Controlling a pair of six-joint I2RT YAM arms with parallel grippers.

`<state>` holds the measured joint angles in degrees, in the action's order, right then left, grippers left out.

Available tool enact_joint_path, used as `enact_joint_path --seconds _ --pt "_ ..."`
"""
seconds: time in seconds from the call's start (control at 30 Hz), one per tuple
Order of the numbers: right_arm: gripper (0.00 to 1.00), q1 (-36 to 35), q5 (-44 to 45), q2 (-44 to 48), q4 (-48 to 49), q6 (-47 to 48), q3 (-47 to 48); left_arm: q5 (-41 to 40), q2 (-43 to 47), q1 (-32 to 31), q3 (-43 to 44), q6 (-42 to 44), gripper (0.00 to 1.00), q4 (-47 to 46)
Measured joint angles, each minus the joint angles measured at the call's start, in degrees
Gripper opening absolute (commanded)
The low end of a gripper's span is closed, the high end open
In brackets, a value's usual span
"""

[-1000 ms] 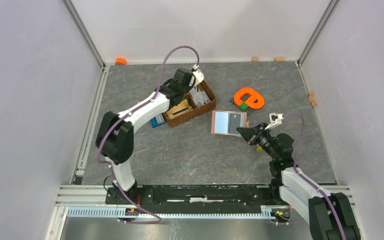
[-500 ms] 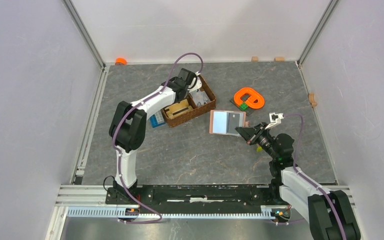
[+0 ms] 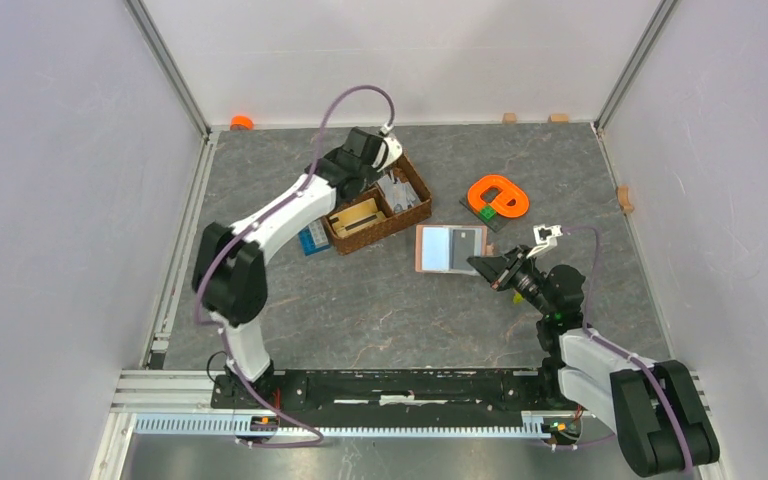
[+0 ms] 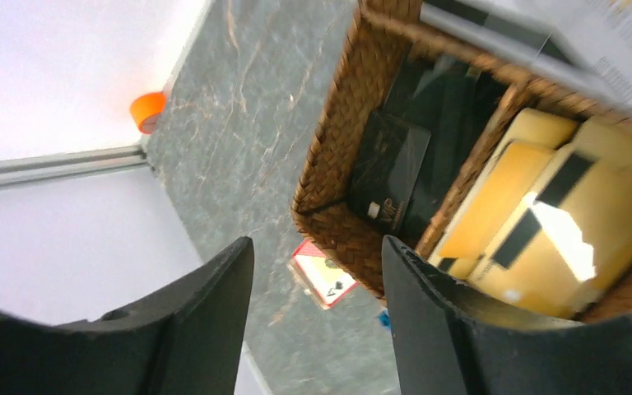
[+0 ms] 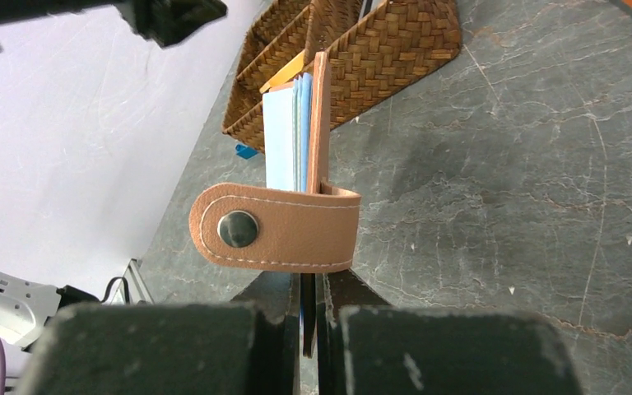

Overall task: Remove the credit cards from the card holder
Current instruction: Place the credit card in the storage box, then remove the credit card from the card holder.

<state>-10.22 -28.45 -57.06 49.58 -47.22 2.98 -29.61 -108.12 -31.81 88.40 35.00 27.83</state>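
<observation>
The holder (image 3: 451,248) was held near the middle of the table (image 3: 360,300), at 4 o'clock from the basket (image 3: 400,222). It was gripped by one edge, likely so that the open side was left free for the cards (image 5: 284,140) to be pulled out. A card was seen tucked inside, a black one already taken out and lying in the basket. The right gripper (image 5: 309,284) was pressed almost together, and the thin edge of the holder was pinched by it, just under the snap tab (image 5: 273,229). The left gripper (image 4: 314,257) was spread wide above the basket, at 10 o'clock from the holder. Nothing was held or touched by it.
</observation>
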Motion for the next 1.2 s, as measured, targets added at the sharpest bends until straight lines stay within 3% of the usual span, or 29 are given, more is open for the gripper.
enact_joint_path --seconds 0.03,0.1,0.13,0.27,0.43,0.6,0.73,0.87,1.07,1.2 --pt "0.00 0.00 -0.31 -0.20 0.44 -0.09 0.00 1.16 2.10 -0.33 0.00 -3.45 0.74 0.04" --pt "0.00 0.00 -1.09 -0.61 1.44 -0.28 0.00 3.82 6.43 -0.70 -0.13 -10.47 0.98 -0.09" --pt "0.00 0.00 -1.46 -0.83 1.90 -0.35 0.00 6.08 9.14 -0.87 -0.87 -15.13 1.00 -0.92" --pt "0.00 0.00 -3.04 -2.01 4.28 -1.16 0.00 13.84 21.84 -0.98 -9.38 -36.15 1.00 -6.88" --pt "0.00 0.00 -6.16 -4.94 9.07 -3.80 0.02 26.84 34.07 -0.42 -30.62 -58.29 1.00 -23.69" --pt "0.00 0.00 -9.01 -9.31 15.39 -7.54 0.02 37.29 30.84 -3.06 -46.34 -68.72 1.00 -39.56" --pt "0.00 0.00 -10.93 -13.22 21.68 -11.58 0.02 45.72 27.30 -4.48 -52.87 -73.31 0.95 -51.19" --pt "0.00 -0.07 -12.07 -15.19 25.75 -14.12 0.02 52.41 26.12 -5.16 -53.16 -75.78 0.80 -60.81" --pt "0.00 -1.57 -12.33 -15.34 26.16 -14.14 0.22 58.64 21.38 -5.84 -51.78 -79.78 0.34 -70.64" --pt "0.00 -3.93 -11.23 -13.75 20.39 -10.54 1.79 61.94 18.84 -5.81 -51.58 -81.74 0.24 -72.87"
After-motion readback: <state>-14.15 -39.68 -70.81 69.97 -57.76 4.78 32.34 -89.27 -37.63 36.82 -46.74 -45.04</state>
